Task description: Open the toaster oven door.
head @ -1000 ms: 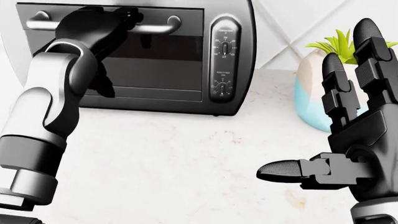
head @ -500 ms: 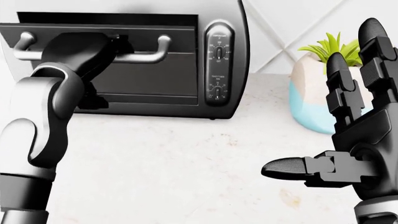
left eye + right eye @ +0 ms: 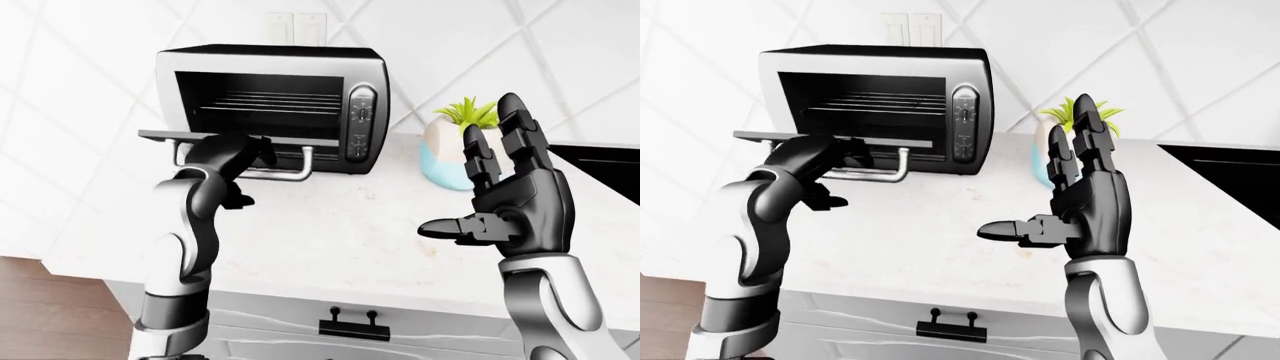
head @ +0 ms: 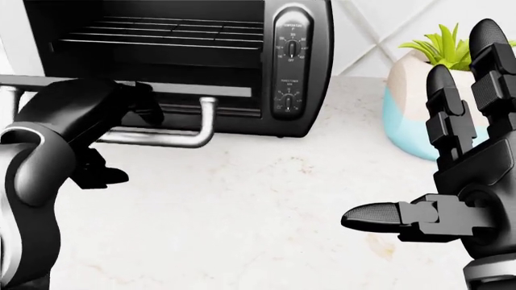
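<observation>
Left-eye view shows your left robot hand (image 3: 228, 156) clenched around the silver bar handle (image 3: 283, 175) of the black toaster oven door (image 3: 240, 138), which is partway open. Your right robot hand (image 3: 512, 201) hangs released above the white table (image 3: 330, 240), probably for keeping clear.

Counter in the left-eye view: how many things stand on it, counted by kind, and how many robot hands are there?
Toaster oven, door partway down: 1
Potted plant: 1
Robot hands: 2, the left hand at the door handle, the right hand open over the counter
Total: 4
</observation>
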Tool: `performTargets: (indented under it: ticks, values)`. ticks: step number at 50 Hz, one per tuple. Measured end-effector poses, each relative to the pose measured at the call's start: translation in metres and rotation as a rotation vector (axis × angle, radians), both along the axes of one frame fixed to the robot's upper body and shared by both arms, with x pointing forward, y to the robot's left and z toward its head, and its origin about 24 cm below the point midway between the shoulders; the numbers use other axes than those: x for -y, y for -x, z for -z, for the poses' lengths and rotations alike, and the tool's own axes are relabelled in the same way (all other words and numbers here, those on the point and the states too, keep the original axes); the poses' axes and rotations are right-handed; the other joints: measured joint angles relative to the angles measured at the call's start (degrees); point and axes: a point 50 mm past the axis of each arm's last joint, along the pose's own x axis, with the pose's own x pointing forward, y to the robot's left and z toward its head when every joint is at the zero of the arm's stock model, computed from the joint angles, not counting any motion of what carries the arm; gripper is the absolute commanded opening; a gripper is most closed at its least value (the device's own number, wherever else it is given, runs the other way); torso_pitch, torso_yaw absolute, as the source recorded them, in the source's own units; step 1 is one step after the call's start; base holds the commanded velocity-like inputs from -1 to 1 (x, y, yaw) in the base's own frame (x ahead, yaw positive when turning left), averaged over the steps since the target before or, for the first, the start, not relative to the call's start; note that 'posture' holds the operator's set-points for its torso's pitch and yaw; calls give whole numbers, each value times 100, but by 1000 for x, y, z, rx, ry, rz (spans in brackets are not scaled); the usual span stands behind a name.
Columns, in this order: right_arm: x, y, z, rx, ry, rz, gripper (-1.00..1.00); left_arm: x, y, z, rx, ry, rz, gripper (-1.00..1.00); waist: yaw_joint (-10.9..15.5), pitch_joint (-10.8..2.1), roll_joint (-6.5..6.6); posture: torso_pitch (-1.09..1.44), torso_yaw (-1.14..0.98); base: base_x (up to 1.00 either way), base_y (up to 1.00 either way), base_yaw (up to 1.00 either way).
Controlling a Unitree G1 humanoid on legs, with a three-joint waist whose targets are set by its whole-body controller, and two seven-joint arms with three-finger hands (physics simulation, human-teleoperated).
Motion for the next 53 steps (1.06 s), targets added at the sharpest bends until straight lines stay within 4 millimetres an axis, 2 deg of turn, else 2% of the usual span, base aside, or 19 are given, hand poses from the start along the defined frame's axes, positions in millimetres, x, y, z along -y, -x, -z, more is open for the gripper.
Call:
performTargets:
  ticks: [9,16,26,37,40,43,44,47,53]
  values:
    - [1,0,2,-2,-1,3,100,0,19,0,-20,47,12,15,15,-83,16,-38,0,0,0,0]
    - [2,0,4,-9,-4,7,100,-2,35,14,-47,67,25,15,19,-149,42,-38,0,0,0,0]
    - [3,1,5,-4,-4,12,100,-17,62,38,-130,150,-22,18,1,-128,36,-38,0,0,0,0]
    - [3,2,4,-1,-5,10,100,-27,84,43,-128,270,-33,29,24,-151,31,-38,0,0,0,0]
    - [4,2,6,-6,-7,14,100,-28,90,31,-83,358,-26,36,34,-135,21,-38,0,0,0,0]
    - [6,2,7,-13,-8,15,100,-29,97,4,22,475,0,35,32,-122,21,-38,0,0,0,0]
    - [7,2,6,-12,-8,16,100,-31,101,-5,61,526,12,25,33,-121,27,-38,0,0,0,0]
    - [8,3,2,1,-8,20,100,-38,112,-33,163,659,37,33,32,-134,66,-38,0,0,0,0]
    - [9,5,0,11,-14,28,100,-39,129,-64,216,862,125,28,59,-116,100,-38,0,0,0,0]
